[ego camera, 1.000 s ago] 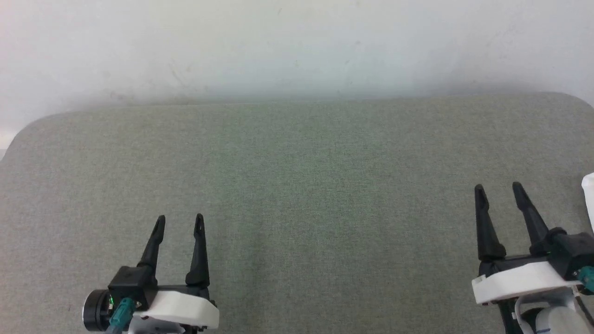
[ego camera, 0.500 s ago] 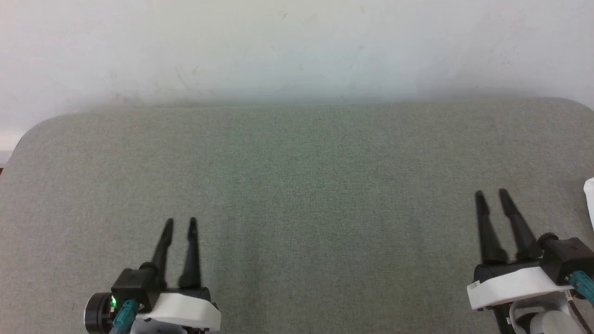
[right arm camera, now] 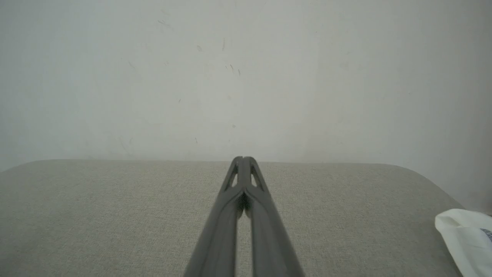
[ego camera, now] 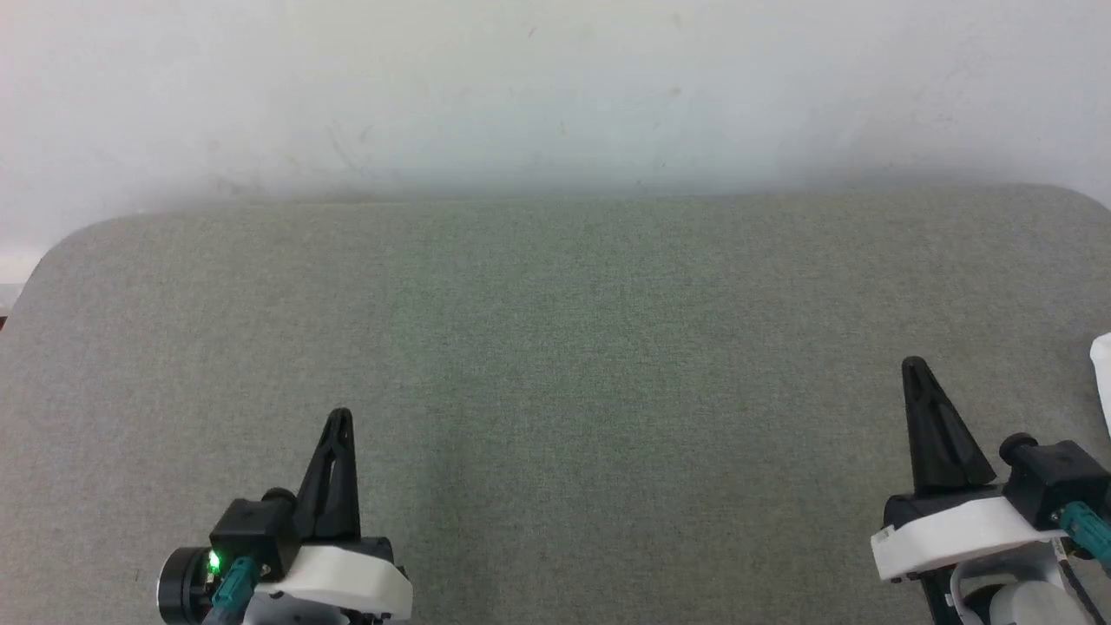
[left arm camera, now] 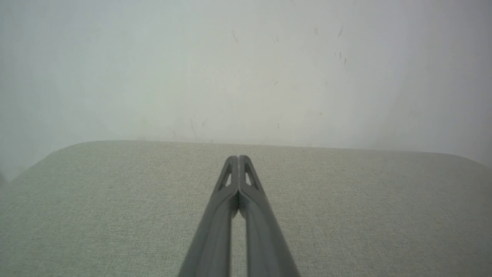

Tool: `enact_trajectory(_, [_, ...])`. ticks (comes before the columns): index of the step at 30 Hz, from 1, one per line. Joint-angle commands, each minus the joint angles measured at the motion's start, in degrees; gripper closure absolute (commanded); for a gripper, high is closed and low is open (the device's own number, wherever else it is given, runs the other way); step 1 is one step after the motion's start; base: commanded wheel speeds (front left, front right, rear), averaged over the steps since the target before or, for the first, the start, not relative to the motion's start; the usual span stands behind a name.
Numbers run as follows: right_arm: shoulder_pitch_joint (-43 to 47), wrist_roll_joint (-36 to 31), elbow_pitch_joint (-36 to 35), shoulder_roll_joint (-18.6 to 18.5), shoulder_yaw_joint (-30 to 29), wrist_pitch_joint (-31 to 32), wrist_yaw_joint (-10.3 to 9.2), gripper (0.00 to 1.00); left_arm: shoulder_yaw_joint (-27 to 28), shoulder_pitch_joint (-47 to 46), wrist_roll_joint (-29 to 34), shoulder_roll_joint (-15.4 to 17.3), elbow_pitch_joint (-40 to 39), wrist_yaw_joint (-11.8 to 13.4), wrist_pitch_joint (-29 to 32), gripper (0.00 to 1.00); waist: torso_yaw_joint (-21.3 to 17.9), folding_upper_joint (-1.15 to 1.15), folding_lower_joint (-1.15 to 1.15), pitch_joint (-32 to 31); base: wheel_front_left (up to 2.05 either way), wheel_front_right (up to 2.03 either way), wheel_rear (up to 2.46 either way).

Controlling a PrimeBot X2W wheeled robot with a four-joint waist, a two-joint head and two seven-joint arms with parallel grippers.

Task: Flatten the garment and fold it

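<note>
In the head view, the left fingers (ego camera: 338, 418) are pressed together and hold nothing, low on the left of the grey-green surface (ego camera: 555, 330). The right fingers (ego camera: 914, 369) are pressed together and empty too, low on the right. A small white bit of the garment (ego camera: 1102, 382) pokes in at the far right edge, beside the right fingers but not touching them. In the left wrist view, the left fingers (left arm camera: 238, 161) point across the surface at the pale wall (left arm camera: 246, 69). In the right wrist view, the right fingers (right arm camera: 243, 161) point the same way, and the garment (right arm camera: 463, 238) lies low on the right, off to their side. The right arm is much nearer, so I think it should reach out to the right first. Most of the garment is hidden, so I cannot tell which way its long side runs.
</note>
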Motion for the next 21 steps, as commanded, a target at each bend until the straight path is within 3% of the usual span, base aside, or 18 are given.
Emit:
enact_trajectory(1, [0.08,-0.59,-0.41,0.03,0.22,0.55,-0.01,1.0,0.14,-0.22,0.61,-0.01,-0.33,-0.12,0.4,1.0,-0.01,-0.01,0.0,-0.03,0.0,0.0,0.0])
enact_trajectory(21, [0.18,-1.6,-1.09,0.08,0.74,2.69,-0.03,1.0,0.49,-0.51,1.71,-0.03,-0.94,-0.29,2.66,1.0,-0.06,-0.01,0.0,-0.33,0.0,0.0,0.0])
